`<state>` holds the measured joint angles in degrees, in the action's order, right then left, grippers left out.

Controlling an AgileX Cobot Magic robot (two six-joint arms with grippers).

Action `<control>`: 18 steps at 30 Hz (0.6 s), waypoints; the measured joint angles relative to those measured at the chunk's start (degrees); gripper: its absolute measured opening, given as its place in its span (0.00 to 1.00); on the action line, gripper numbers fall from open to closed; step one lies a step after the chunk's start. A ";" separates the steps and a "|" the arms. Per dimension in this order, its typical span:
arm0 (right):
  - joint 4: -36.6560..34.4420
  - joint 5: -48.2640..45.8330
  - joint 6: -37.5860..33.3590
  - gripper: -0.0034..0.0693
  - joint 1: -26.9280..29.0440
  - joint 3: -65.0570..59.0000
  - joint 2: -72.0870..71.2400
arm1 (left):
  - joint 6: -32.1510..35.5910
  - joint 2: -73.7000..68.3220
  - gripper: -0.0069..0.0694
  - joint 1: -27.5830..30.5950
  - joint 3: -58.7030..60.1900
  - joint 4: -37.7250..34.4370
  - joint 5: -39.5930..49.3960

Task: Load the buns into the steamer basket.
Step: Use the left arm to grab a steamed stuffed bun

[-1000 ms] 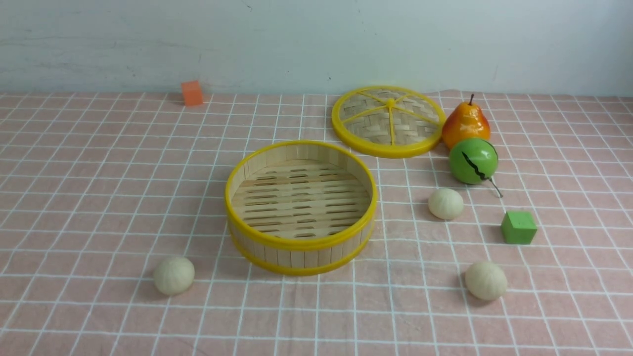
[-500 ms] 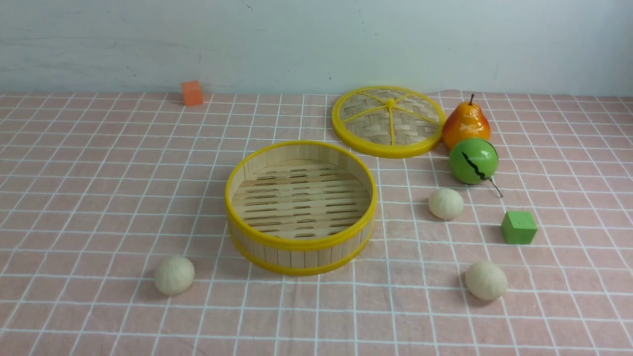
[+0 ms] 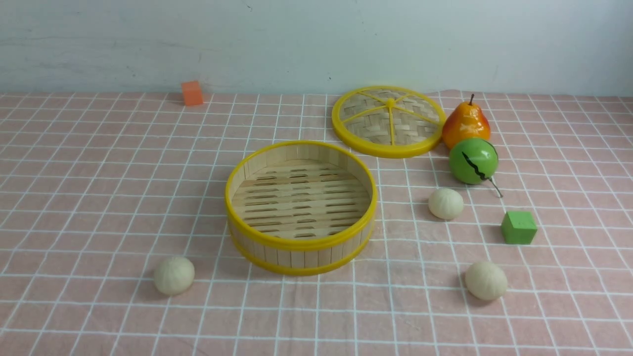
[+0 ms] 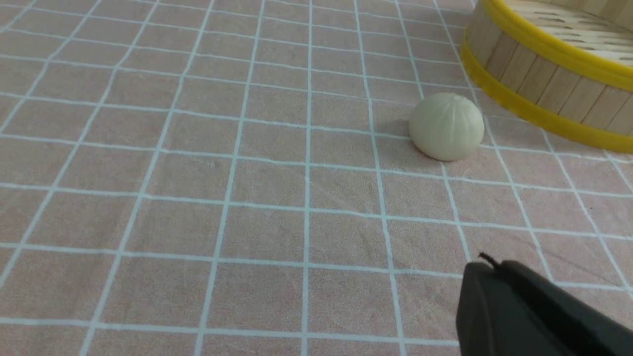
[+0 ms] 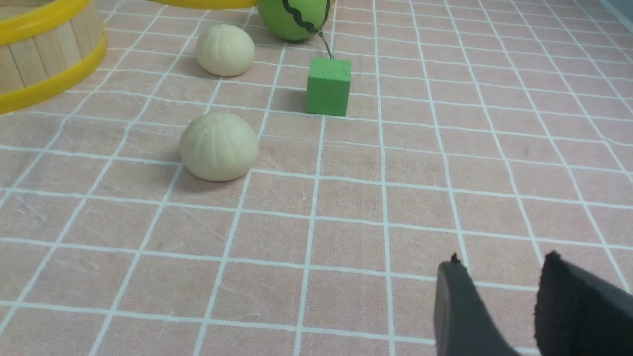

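Progress: nothing done yet. The basket (image 3: 296, 257), at the centre of the front view, holds nothing. All three buns lie on the counter (image 3: 99, 198): first bun (image 3: 173, 275) lower left, second bun (image 3: 445, 203) right of centre, third bun (image 3: 485, 280) lower right.

The left end effector (image 4: 489, 264) is clenched and empty. The right end effector (image 5: 502, 262) is released and empty.

Surroundings:
- lid (image 3: 388, 121), upper right of centre
- pear (image 3: 465, 126), beside the lid
- green ball (image 3: 473, 160), below the pear
- green block (image 3: 518, 227), near the second and third buns; it may crowd a grasp
- orange block (image 3: 192, 93), upper left, well apart
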<state>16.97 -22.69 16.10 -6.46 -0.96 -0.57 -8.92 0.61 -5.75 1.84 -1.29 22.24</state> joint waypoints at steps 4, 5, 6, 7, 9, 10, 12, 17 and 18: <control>0.86 -0.59 0.00 0.37 0.00 0.08 0.00 | 0.00 0.00 0.07 0.00 0.00 0.00 0.00; 0.92 -0.65 0.00 0.36 0.00 0.08 0.00 | 0.00 0.00 0.07 0.00 0.00 0.00 0.00; 1.03 -0.65 0.00 0.32 0.00 0.08 0.00 | 0.00 0.00 0.07 0.00 0.00 0.00 0.00; 1.03 -0.65 0.00 0.32 0.00 0.08 0.00 | 0.00 0.00 0.07 0.00 0.00 0.00 0.00; 0.96 -0.59 1.07 0.19 0.00 0.08 0.00 | 0.00 0.00 0.07 0.00 0.00 0.00 0.06; 0.74 -0.59 1.77 0.14 0.00 0.08 0.00 | 0.00 0.00 0.07 0.00 0.00 0.00 0.06; -0.27 -0.40 3.91 0.04 0.00 0.08 0.00 | 0.00 0.00 0.07 0.00 0.00 0.00 0.10; -2.71 -0.19 5.85 0.02 0.00 0.08 0.00 | 0.00 0.00 0.07 0.00 0.00 0.00 0.17; -2.92 -0.15 5.99 0.02 0.00 0.08 0.00 | 0.00 0.00 0.07 0.00 0.00 0.00 0.17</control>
<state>14.05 -22.84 22.09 -6.46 -0.88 -0.57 -8.92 0.61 -5.75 1.84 -1.29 22.41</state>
